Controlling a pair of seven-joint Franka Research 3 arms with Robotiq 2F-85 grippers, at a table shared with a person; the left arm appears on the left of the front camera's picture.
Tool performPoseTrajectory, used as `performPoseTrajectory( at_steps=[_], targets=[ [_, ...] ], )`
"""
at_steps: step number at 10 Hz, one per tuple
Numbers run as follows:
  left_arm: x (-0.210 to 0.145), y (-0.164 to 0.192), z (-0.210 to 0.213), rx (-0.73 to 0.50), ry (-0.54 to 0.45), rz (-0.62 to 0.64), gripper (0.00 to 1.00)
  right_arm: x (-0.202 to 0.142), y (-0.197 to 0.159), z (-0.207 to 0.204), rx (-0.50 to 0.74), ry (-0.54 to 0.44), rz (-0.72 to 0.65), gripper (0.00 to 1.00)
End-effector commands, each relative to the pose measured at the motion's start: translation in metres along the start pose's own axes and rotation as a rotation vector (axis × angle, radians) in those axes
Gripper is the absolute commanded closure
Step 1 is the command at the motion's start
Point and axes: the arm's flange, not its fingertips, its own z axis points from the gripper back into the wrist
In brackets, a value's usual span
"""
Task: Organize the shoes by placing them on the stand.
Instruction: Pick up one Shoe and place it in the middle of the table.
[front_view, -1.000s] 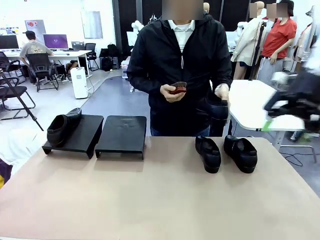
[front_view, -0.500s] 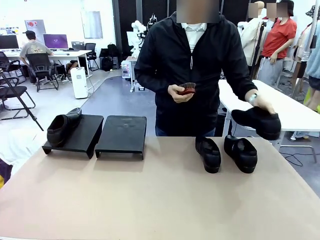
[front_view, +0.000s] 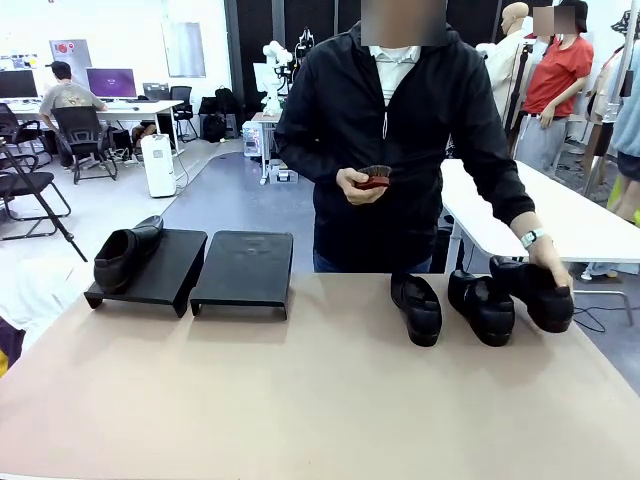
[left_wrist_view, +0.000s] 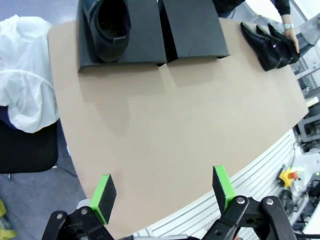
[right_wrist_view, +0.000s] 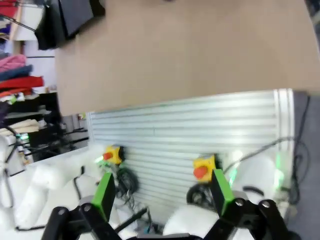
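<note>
Counter (front_view: 300, 400): one shoe (front_view: 125, 255) on left stand (front_view: 165, 268) | three shoes (front_view: 482, 305) far right, unplaced | left hand (left_wrist_view: 162, 191), right hand (right_wrist_view: 162, 192) released, empty

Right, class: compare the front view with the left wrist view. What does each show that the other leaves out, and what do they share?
Front view adds: the person's jacket and one hand holding a small reddish object. Left wrist view adds: the left gripper, open, over the table, and a white cloth beside it. Shared: two black stands, one shoe on the left stand, three shoes at the other end, the person's other hand on the outermost.
</note>
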Motion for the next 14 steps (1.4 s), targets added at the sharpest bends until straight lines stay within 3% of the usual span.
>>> performPoseTrajectory(
  at_steps=[1,3,5,6,7,9,10,12,13,14],
  targets=[
    [-0.002,0.0,-0.001,-0.018,-0.016,-0.017,0.0,0.073,0.052,-0.048,-0.078,-0.053,0.09,0.0],
    [-0.002,0.0,-0.001,-0.018,-0.016,-0.017,0.0,0.148,0.101,-0.12,-0.167,-0.058,0.14,0.0],
    [-0.002,0.0,-0.001,-0.018,-0.016,-0.017,0.0,0.203,0.133,-0.179,-0.271,-0.143,0.189,0.0],
    [-0.002,0.0,-0.001,-0.018,-0.016,-0.017,0.0,0.225,0.141,-0.21,-0.278,-0.133,0.232,0.0],
    [-0.002,0.0,-0.001,-0.018,-0.016,-0.017,0.0,0.246,0.143,-0.247,-0.302,-0.038,0.258,0.0],
    [-0.002,0.0,-0.001,-0.018,-0.016,-0.017,0.0,0.262,0.134,-0.283,-0.333,0.14,0.227,0.0],
    [-0.002,0.0,-0.001,-0.018,-0.016,-0.017,0.0,0.241,0.13,-0.267,-0.299,-0.048,0.266,0.0],
    [-0.002,0.0,-0.001,-0.018,-0.016,-0.017,0.0,0.241,0.13,-0.267,-0.299,-0.048,0.266,0.0],
    [-0.002,0.0,-0.001,-0.018,-0.016,-0.017,0.0,0.257,0.124,-0.289,-0.309,0.026,0.256,0.0],
    [-0.002,0.0,-0.001,-0.018,-0.016,-0.017,0.0,0.273,0.128,-0.311,-0.374,0.054,0.333,0.0]
  ],
)
